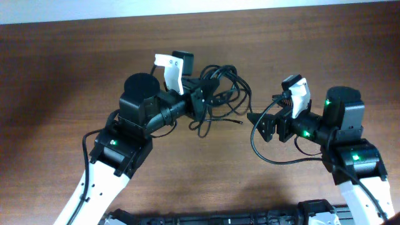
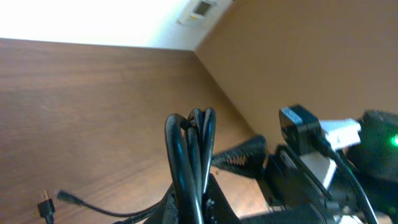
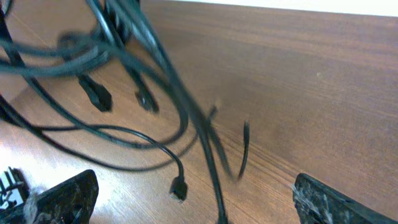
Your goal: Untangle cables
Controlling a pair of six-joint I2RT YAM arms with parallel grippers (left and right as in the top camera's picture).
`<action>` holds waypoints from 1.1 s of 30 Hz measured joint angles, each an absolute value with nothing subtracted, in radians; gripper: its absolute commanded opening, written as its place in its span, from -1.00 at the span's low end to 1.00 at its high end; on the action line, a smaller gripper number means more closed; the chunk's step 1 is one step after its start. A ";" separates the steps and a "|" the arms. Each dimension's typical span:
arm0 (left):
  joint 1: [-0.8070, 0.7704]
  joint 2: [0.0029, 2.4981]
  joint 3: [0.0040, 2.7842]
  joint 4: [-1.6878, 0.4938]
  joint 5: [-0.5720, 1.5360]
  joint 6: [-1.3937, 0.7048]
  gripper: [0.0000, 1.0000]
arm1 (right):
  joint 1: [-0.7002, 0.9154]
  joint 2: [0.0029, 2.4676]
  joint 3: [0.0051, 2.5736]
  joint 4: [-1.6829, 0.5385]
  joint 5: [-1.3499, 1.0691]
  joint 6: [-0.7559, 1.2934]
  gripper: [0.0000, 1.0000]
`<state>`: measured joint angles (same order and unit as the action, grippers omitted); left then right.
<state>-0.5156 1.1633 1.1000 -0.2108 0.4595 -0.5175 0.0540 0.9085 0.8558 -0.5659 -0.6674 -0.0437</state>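
Observation:
The cables (image 1: 224, 87) are a tangle of thin black cords lifted off the brown table behind its middle. My left gripper (image 1: 201, 99) is shut on a bunch of their loops, which stand up between its jaws in the left wrist view as cables (image 2: 189, 149) above the left gripper (image 2: 200, 202). One loose strand ends in a small plug (image 2: 45, 205) hanging in the air. My right gripper (image 1: 262, 122) stands open just right of the tangle, holding nothing. In the right wrist view several strands and a plug (image 3: 178, 187) hang between the wide-apart fingers (image 3: 62, 196) of the right gripper (image 3: 193, 205).
A small black box (image 1: 182, 61) is part of the left gripper. A thicker black wire (image 1: 256, 145) loops out from the right arm. The right arm (image 2: 317, 155) shows close by in the left wrist view.

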 measured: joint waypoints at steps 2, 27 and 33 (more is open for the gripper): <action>-0.516 1.164 1.100 -0.214 0.512 -0.518 -1.00 | 0.054 0.895 0.856 -0.559 -0.651 -0.021 0.97; -0.495 1.163 1.100 -0.163 0.804 -0.562 -1.00 | 0.054 0.926 0.855 -0.578 -0.339 0.189 0.97; -0.451 1.164 1.100 -0.164 0.760 -0.562 -1.00 | 0.054 0.902 0.855 -0.618 -0.487 0.016 0.97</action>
<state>-0.4511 1.1637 1.1000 -0.1642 0.7601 -0.5617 0.0540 0.9016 0.8551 -0.6178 -0.4866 0.0162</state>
